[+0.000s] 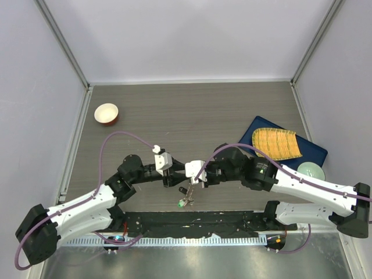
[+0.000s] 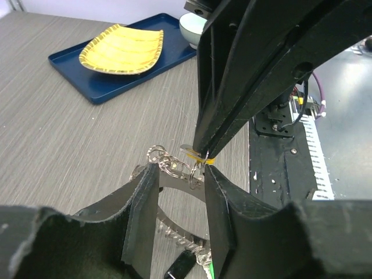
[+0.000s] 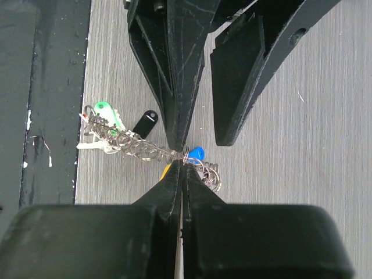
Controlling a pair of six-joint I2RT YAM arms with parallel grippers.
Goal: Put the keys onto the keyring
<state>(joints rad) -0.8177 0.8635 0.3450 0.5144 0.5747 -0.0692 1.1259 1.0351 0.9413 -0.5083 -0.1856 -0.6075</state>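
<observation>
Meeting tip to tip over the near middle of the table [image 1: 192,110], the two arms are working at one small bundle. The right gripper [image 3: 182,165] has its fingers pressed tight together, pinching a thin wire loop beside a yellow tag [image 2: 204,158]. The keys [image 3: 107,131] trail off from that pinch towards the table's near edge, with green [image 3: 104,110], black [image 3: 145,123] and blue [image 3: 196,153] tags showing. The left gripper [image 2: 180,174] stands spread. In its own wrist view the flat grey keyring [image 2: 174,185] lies just beyond the fingertips, toothed rim towards the camera, though I can't tell whether either finger presses on it. Off to the right sits a yellow plate [image 2: 122,49] on a blue tray [image 2: 70,65], with a pale green bowl [image 1: 311,171] beside it. A red-and-white bowl [image 1: 106,114] sits far left.
</observation>
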